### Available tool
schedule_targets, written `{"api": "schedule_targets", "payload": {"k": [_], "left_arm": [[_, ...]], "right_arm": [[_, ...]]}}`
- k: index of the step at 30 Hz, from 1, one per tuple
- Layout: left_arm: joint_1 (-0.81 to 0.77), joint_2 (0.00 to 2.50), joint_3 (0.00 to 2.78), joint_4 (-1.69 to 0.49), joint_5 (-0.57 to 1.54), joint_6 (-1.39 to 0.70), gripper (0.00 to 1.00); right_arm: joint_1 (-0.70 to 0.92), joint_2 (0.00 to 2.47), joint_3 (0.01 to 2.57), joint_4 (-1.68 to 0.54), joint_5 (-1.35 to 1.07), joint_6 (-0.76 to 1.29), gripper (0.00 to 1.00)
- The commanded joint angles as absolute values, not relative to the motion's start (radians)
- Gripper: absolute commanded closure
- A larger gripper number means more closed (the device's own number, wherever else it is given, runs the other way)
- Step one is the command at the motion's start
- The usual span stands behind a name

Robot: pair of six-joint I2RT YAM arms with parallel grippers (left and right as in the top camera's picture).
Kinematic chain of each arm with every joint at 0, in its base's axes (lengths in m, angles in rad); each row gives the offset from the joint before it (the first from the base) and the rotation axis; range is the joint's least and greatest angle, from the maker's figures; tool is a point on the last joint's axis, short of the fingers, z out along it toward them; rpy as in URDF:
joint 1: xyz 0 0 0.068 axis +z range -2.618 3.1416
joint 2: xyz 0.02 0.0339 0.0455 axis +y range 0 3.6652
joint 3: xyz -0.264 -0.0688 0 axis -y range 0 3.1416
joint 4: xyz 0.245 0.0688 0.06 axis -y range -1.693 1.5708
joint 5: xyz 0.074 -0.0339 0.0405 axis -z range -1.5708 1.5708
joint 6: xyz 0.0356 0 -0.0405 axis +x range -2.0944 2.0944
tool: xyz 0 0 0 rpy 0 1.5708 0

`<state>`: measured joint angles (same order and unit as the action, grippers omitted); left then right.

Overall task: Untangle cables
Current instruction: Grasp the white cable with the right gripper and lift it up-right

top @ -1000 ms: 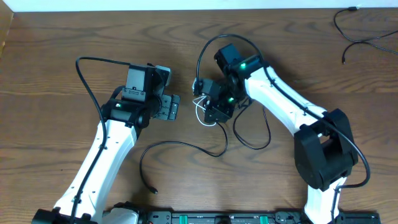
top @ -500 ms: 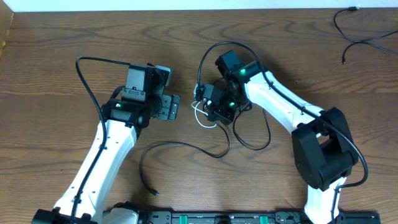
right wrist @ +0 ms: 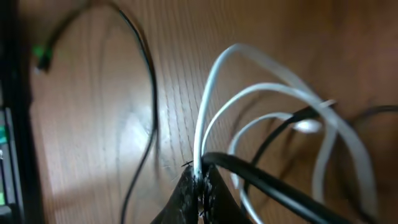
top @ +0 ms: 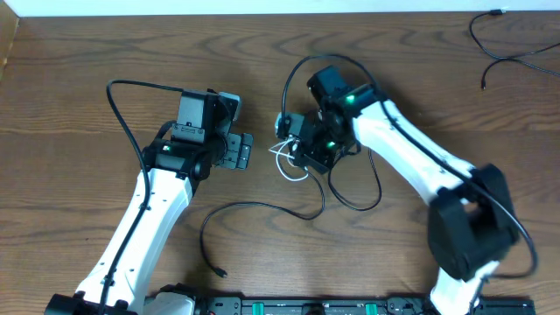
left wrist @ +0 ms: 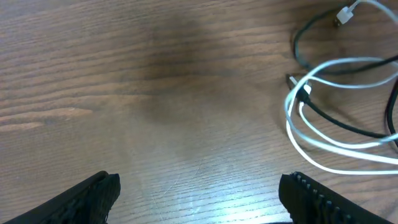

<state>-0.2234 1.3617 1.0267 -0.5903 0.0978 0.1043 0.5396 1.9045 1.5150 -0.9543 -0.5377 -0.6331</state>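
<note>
The white cable (right wrist: 207, 99) is found near the middle of the wooden table (top: 79, 52), looped and crossed with a black cable (top: 354, 199) whose coils are spread under the right arm; the tangle is gripped by the right gripper (top: 296, 150). In the right wrist view its fingertips (right wrist: 198, 186) are pressed tight together on the white cable, and a black strand is seen leaving the same pinch, though it cannot be told whether that strand is clamped as well. The left gripper (top: 247, 150) is held just beside the tangle, apart from it; its fingers (left wrist: 93, 193) are spread wide over bare wood, with the white loops lying ahead of them to one side. A long black cable (top: 254, 203) is laid in a curve on the near part of the table; another black cable (top: 507, 59) is seen well apart at the far right corner.
</note>
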Motion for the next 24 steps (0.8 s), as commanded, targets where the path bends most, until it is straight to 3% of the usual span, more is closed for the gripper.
{"api": "schedule_targets", "payload": {"k": [1, 14, 24], "left_arm": [[-0.219, 1.365, 1.036, -0.591, 0.085, 0.099, 0.13], [-0.220, 1.365, 1.036, -0.591, 0.085, 0.099, 0.13], [-0.220, 1.365, 1.036, -0.591, 0.085, 0.099, 0.13]], "right_arm": [[0.534, 1.790, 1.524, -0.952, -0.542, -0.626, 0.99], [0.533, 1.544, 1.524, -0.902, -0.330, -0.600, 0.99], [0.508, 1.523, 1.524, -0.903, -0.236, -0.526, 0.99]]}}
